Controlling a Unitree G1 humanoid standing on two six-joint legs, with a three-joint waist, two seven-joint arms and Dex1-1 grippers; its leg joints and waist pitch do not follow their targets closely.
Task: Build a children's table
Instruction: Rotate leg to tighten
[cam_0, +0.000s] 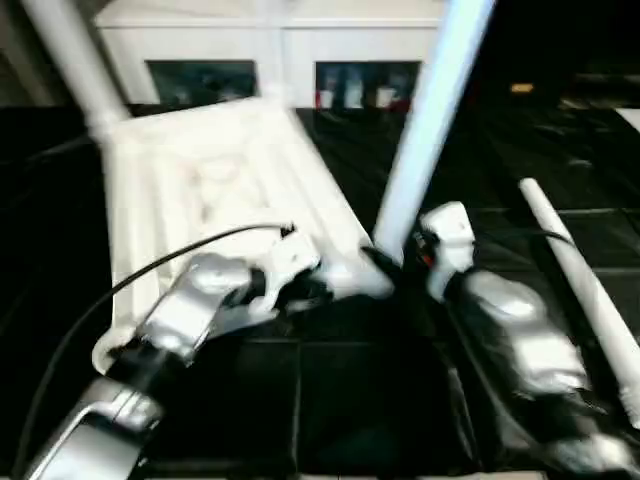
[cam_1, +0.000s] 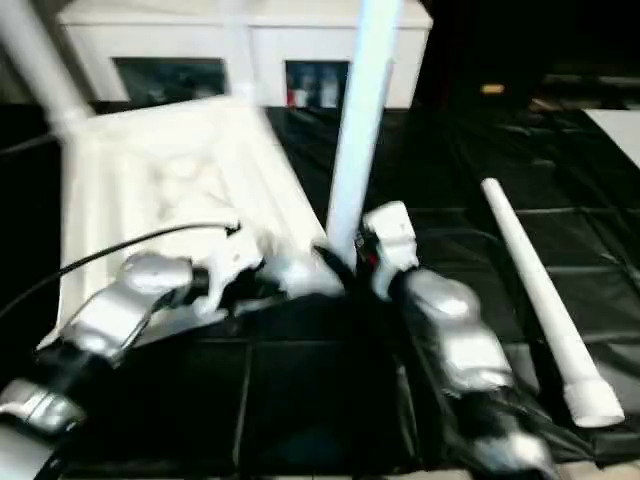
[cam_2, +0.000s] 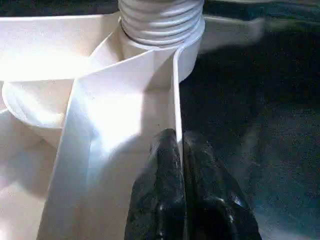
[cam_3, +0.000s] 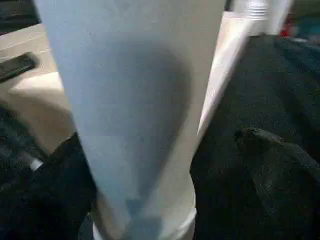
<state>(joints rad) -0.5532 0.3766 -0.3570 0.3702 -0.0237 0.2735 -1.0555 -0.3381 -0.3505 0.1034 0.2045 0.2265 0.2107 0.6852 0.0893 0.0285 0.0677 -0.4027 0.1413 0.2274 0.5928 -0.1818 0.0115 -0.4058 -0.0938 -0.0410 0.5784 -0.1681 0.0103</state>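
The children's table lies upside down on the black work table, its white ribbed top (cam_0: 220, 190) facing up. One white leg (cam_0: 425, 130) stands upright in the near right corner socket, and another leg (cam_0: 70, 60) stands at the far left corner. My left gripper (cam_0: 318, 285) is shut on the thin rim wall (cam_2: 175, 90) of the top, close to a threaded leg end (cam_2: 162, 20). My right gripper (cam_3: 165, 165) is open around the foot of the near leg (cam_3: 135, 100), one finger (cam_3: 272, 155) well off it.
A loose white leg (cam_1: 535, 290) lies on the black work table (cam_0: 330, 400) to the right of my right arm. A white cabinet with glass doors (cam_0: 280, 50) stands behind the table. A black cable (cam_0: 150, 265) arcs over my left forearm.
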